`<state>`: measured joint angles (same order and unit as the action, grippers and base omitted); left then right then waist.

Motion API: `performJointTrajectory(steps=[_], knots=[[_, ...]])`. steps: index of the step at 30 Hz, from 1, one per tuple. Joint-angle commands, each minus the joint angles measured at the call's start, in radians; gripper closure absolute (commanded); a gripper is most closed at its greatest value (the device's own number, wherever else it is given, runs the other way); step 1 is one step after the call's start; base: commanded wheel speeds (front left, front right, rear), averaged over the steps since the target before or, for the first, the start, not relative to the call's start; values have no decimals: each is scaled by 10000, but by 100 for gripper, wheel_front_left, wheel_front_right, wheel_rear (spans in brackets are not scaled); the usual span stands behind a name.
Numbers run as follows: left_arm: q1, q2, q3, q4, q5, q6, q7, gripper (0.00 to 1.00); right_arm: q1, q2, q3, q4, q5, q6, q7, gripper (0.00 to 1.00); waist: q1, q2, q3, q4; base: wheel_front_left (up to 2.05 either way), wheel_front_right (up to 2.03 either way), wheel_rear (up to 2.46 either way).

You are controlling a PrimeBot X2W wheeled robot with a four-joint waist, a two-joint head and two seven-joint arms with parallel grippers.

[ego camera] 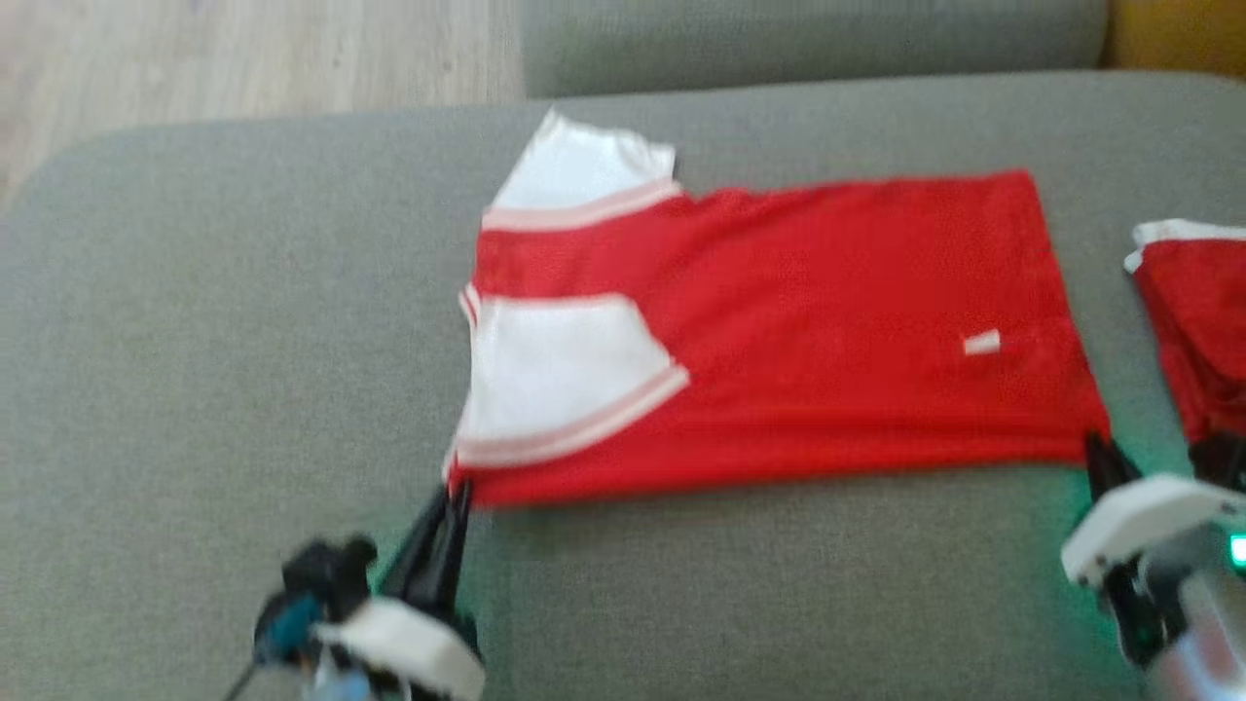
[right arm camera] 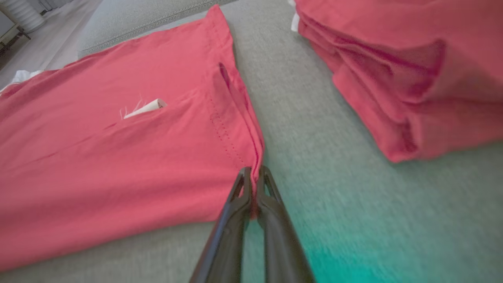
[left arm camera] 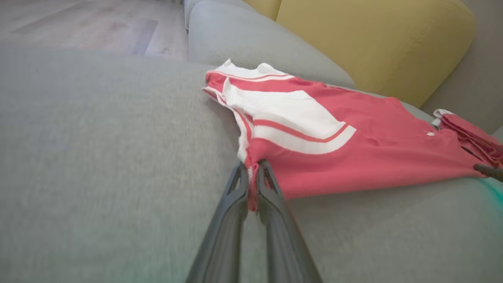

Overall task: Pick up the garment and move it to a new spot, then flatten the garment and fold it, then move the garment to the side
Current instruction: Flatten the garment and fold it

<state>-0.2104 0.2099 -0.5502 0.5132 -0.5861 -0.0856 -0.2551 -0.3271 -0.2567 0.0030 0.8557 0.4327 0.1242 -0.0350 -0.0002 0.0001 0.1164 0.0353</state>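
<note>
One garment [ego camera: 779,331] lengthwise left-right, sleeves [ego camera: 560,375] leftward

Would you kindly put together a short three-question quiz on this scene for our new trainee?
1. True or false: the left gripper is shut on the near sleeve-end corner of the red garment.
2. Multiple choice: what lies on the robot's right of the garment? A) a folded red pile; B) a blue towel; C) a book.
3. Short answer: what is the right gripper pinching?

Key: 1 true; 2 A; 3 the garment's near hem corner.
</note>
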Motion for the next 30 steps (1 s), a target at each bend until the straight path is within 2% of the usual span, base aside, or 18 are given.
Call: performJointTrajectory(steps=[1, 9, 15, 18, 19, 20, 21, 24, 30], knots=[[263, 243, 436, -366, 15, 135, -66, 100, 445, -428, 278, -494, 225, 65, -132, 100, 2, -1, -515, 46, 0, 0, 0], [1572, 154, 246, -759, 74, 180, -66, 100, 2241, -825, 220, -1696, 627, 65, -57, 100, 2, -1, -954, 287, 0, 0, 0], [1826, -43, -19, -548, 23, 307, 326, 100, 3069, -693, -105, -2533, 530, 65, 219, 100, 2, -1, -1137, 288, 0, 0, 0], [1805, -67, -186, -416, 75, 329, 562, 97, 3252, -573, -318, -2834, 367, 65, 372, 0, 2, -1, -1198, 214, 0, 0, 0], [1787, -67, -212, -394, 104, 353, 570, 65, 3285, -516, -415, -2927, 323, 65, 412, 0, 2, -1, -1214, 168, 0, 0, 0], [1774, -65, -228, -364, 136, 403, 573, 9, 3311, -445, -465, -3051, 287, 65, 456, 0, 2, -1, -1237, 112, 0, 0, 0], [1767, -65, -249, -331, 168, 453, 586, 0, 3344, -362, -536, -3179, 256, 65, 495, 0, 2, -1, -1264, 46, 0, 0, 0], [1727, -26, -243, -345, 306, 726, 568, 0, 3445, -221, -695, -3706, -51, 65, 408, 0, 2, -1, -1355, -201, 0, 0, 0], [1262, 528, 44, -1236, 599, 1233, 681, 0, 3758, 48, 112, -5416, -380, 65, -87, 0, 2, -1, -1371, -822, 0, 0, 0]])
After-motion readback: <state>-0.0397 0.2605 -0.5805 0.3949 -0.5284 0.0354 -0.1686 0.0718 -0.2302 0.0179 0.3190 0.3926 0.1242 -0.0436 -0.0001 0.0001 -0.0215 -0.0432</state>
